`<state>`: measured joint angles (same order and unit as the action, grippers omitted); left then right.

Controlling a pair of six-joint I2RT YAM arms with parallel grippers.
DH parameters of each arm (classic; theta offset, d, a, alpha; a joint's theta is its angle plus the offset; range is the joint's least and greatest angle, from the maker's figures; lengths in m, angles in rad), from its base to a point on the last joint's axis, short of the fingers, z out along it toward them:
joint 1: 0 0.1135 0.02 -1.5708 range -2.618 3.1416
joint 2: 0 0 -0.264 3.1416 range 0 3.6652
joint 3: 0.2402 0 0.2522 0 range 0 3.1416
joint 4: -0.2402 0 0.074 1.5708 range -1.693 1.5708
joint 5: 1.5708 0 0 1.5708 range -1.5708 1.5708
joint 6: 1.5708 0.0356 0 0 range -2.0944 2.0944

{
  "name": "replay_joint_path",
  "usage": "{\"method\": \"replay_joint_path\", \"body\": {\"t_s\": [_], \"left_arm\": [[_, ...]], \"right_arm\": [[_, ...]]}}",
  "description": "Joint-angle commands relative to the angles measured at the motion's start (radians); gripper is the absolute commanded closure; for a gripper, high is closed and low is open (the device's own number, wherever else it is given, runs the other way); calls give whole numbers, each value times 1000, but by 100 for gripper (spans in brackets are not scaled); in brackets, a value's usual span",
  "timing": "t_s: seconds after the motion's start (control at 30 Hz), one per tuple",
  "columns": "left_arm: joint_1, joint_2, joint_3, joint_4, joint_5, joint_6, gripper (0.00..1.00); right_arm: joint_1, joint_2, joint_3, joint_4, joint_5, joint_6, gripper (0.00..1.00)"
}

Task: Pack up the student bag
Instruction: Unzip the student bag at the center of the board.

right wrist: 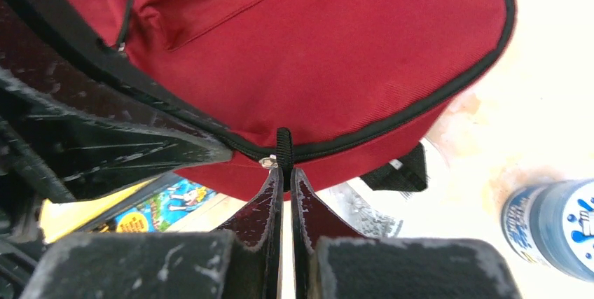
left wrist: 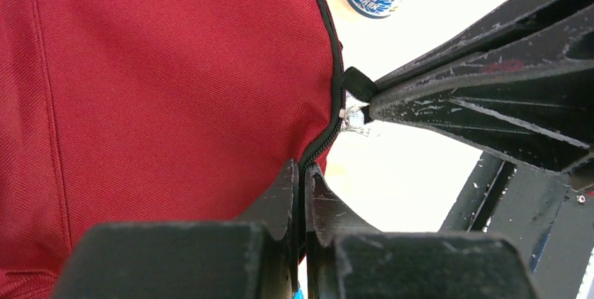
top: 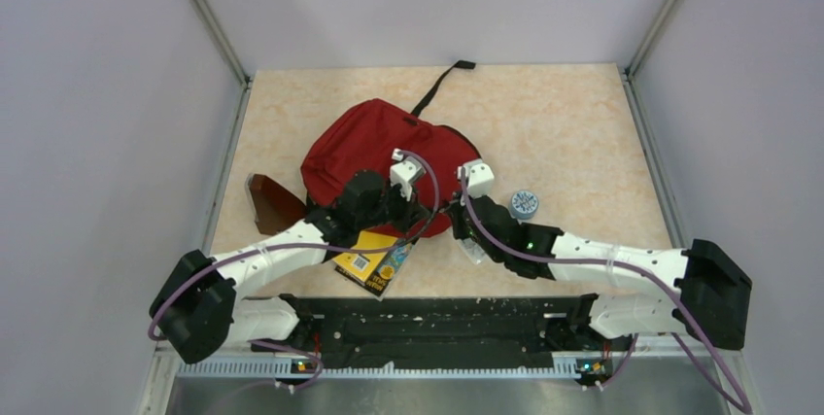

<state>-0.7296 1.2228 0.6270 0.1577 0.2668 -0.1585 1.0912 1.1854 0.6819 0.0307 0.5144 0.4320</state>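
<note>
I judge the packing barely begun. The student bag (top: 374, 148) lies in the middle of the table (top: 583, 123), its black zip line closed along the whole stretch I can see, and the things I take for its load all sit outside it. A yellow book (top: 374, 261) lies at the bag's near edge, partly under my left arm. A blue-labelled jar (top: 525, 203) stands just off the bag's right side, and a brown pouch (top: 272, 201) lies off its left side. Whether anything is already inside, I cannot tell. What is left, as I read it, is to run the zip open, load the items and close up.

Both grippers are at the bag's near-right rim. The left gripper (left wrist: 302, 173) is pinched tight on the bag's zip seam, with the fabric edge between its jaws. The right gripper (right wrist: 284, 173) is clamped on the black zipper pull (right wrist: 283, 146), just beside the left one on the same seam, their tips nearly meeting
</note>
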Motion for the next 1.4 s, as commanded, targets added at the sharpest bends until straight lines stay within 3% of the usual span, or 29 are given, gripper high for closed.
{"method": "replay_joint_path", "body": {"t_s": [0.0, 0.13, 0.5, 0.73, 0.77, 0.87, 0.93, 1.0, 1.17, 1.37], "left_arm": [[-4, -26, 16, 5, -51, 7, 100], [-4, -86, -22, -42, -129, -9, 100], [-4, -328, -97, -298, -373, -152, 100], [-4, -434, -78, -412, -419, -166, 100], [-4, -441, -71, -406, -403, -154, 92], [-4, -425, -31, -378, -342, -109, 54], [-4, -383, 15, -360, -306, -86, 39], [-4, -306, 66, -341, -251, -63, 33], [-9, -104, 195, -250, -125, -31, 30], [-40, 82, 317, -189, -97, 17, 27]], "right_arm": [[11, 17, 37, -83, 162, 28, 100], [-24, 40, 63, -147, 280, 33, 100], [-276, 114, 81, 35, 108, -85, 100], [-310, 148, 125, 94, -13, -157, 100], [-310, 139, 121, 99, -43, -157, 100], [-310, 109, 99, 107, -125, -154, 100], [-310, 90, 90, 101, -166, -146, 100], [-311, 76, 85, 95, -202, -136, 100], [-310, 39, 70, 90, -262, -116, 100], [-309, 8, 67, 61, -260, -115, 100]]}}
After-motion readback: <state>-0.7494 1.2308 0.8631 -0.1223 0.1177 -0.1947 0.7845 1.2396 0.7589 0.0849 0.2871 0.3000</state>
